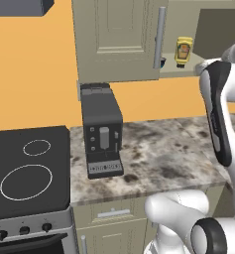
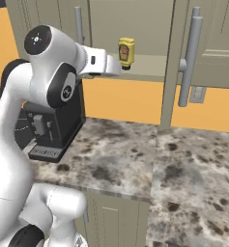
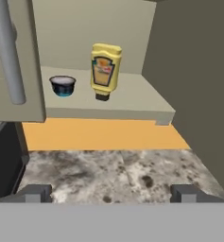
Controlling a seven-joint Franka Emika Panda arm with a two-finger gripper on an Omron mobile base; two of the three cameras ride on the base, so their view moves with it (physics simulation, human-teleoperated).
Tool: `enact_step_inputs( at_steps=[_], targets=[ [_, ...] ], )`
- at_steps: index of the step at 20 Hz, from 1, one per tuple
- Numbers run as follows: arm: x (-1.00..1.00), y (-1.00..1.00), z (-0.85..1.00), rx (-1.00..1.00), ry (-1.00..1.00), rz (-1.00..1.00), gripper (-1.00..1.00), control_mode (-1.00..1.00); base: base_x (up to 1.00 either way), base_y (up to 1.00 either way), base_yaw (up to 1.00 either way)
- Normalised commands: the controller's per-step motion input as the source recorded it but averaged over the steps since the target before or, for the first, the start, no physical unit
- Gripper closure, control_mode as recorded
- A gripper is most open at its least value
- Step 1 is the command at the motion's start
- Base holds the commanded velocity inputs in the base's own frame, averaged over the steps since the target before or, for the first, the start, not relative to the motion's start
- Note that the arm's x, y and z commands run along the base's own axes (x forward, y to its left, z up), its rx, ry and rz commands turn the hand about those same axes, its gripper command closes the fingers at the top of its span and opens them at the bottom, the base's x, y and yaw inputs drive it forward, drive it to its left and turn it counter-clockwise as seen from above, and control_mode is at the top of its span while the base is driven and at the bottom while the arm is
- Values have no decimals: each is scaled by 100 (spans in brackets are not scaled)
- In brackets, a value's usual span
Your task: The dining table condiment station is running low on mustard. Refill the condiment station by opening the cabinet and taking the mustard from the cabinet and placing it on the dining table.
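Hand view: the mustard [image 3: 105, 71] stands cap-down on the open cabinet [image 3: 108, 101] shelf, its shield-shaped label too blurred to read, just right of a small dark bowl [image 3: 63, 85]. Below the shelf, orange wall and marble counter [image 3: 113, 177]. Gripper [image 3: 111, 193] jaws spread wide, empty.

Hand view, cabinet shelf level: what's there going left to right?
Silver bar handle on the cabinet door → small dark bowl → mustard → the open cabinet's right side wall.
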Motion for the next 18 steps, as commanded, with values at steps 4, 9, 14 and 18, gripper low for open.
enact_step_inputs(
  at_steps=[4,9,14,18],
  targets=[
    [29,-6,0,1,1,0,-100,-100,0,0,0],
    [32,0,0,0,0,0,-100,-100,0,0,0],
    [35,0,0,0,0,0,-100,-100,0,0,0],
    [38,0,0,4,-3,0,-100,-100,0,0,0]
  ],
)
